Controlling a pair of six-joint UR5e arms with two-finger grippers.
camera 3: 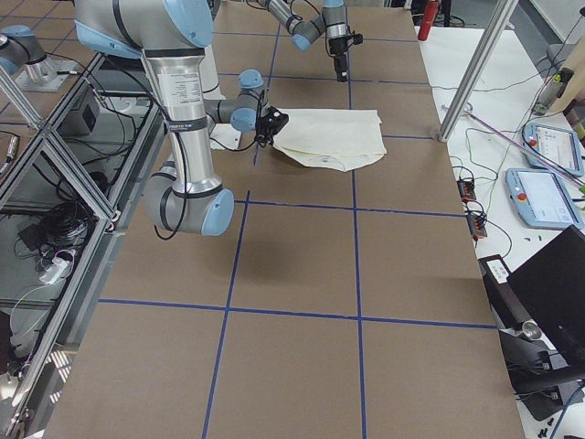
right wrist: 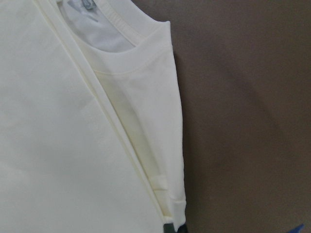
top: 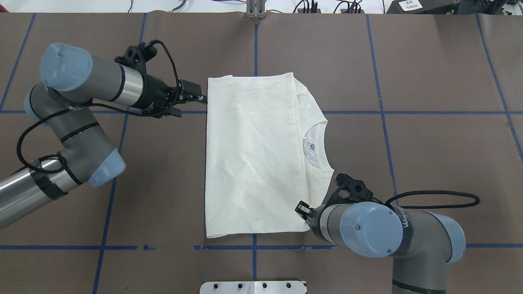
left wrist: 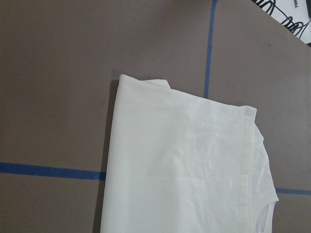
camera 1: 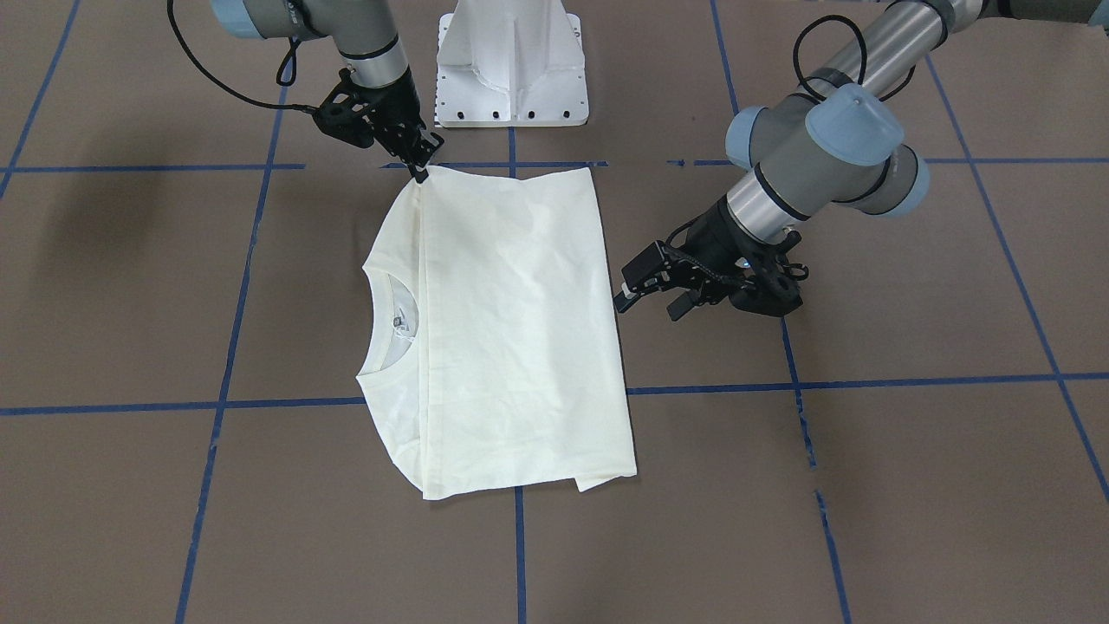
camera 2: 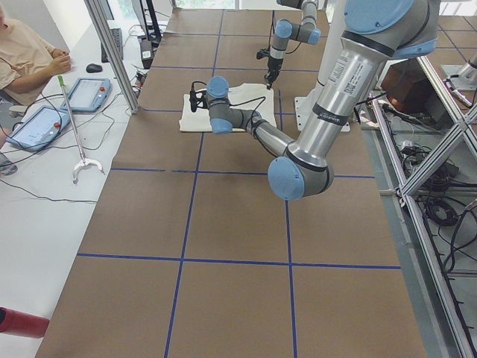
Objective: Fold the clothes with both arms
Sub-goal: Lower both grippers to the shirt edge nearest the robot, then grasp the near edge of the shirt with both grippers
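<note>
The cream-white shirt (camera 1: 511, 329) lies flat on the brown table, folded over on itself with the plain side up; its ribbed collar (top: 322, 143) peeks out past the folded edge, and the print is hidden. My right gripper (camera 1: 422, 172) points down at the shirt's corner nearest the robot base, fingers pinched together on the fabric edge; the right wrist view shows a dark fingertip (right wrist: 169, 228) at that corner. My left gripper (camera 1: 648, 303) hovers open just off the opposite side edge, apart from the cloth. The left wrist view shows only the shirt (left wrist: 184, 160), no fingers.
Blue tape lines (camera 1: 286, 405) grid the brown table. The white pedestal base (camera 1: 511, 69) stands close behind the shirt. In the exterior left view a person (camera 2: 22, 52) sits at a side table with tablets (camera 2: 89, 93) and a grabber tool, beyond a metal post (camera 2: 112, 52).
</note>
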